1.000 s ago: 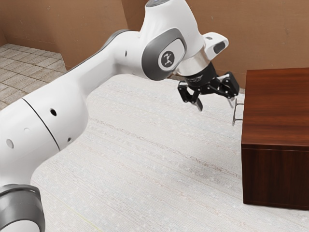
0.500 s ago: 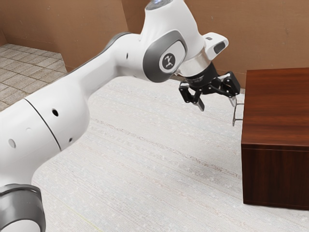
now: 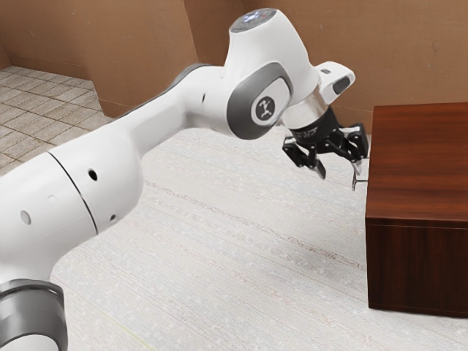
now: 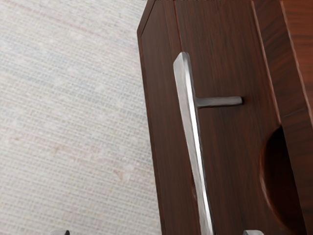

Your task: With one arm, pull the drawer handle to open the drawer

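Silver handle (image 3: 357, 178) sits just ahead of the end effector (image 3: 339, 171), on the dark wooden drawer front (image 4: 230, 161). Fingers are spread wide, gripping nothing. The bar runs crosswise to their gap, so a short advance should straddle it.

1. A pale, woven-textured table top (image 3: 241, 241) is seen spread across the foreground.
2. Plain brown walls (image 3: 95, 36) are shown behind it.
3. A beige tiled floor (image 3: 33, 102) is glimpsed at the exterior view's left.
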### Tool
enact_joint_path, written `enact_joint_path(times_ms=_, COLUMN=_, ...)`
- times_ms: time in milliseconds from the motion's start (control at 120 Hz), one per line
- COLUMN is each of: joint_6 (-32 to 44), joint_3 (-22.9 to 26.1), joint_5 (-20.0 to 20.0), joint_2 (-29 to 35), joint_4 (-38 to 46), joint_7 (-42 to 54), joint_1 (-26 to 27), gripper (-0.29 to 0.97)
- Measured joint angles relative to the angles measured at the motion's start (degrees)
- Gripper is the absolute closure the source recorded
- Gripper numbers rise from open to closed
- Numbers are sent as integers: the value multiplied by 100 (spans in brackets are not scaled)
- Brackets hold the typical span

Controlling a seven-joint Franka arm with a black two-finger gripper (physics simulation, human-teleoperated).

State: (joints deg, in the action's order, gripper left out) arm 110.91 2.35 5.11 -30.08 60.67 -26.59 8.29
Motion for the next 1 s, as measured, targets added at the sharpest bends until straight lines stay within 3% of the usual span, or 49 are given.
enact_joint_path(times_ms=408, joint_6=147, joint_3=-1, joint_5=-11, joint_2=48, joint_4=208, joint_7=46, joint_1=-17, gripper=36)
enact_joint_path(times_ms=1000, joint_6=168, joint_3=-122, joint_5=-51, joint_2=482, joint_4=773, joint_7=93, joint_1=-207, gripper=39)
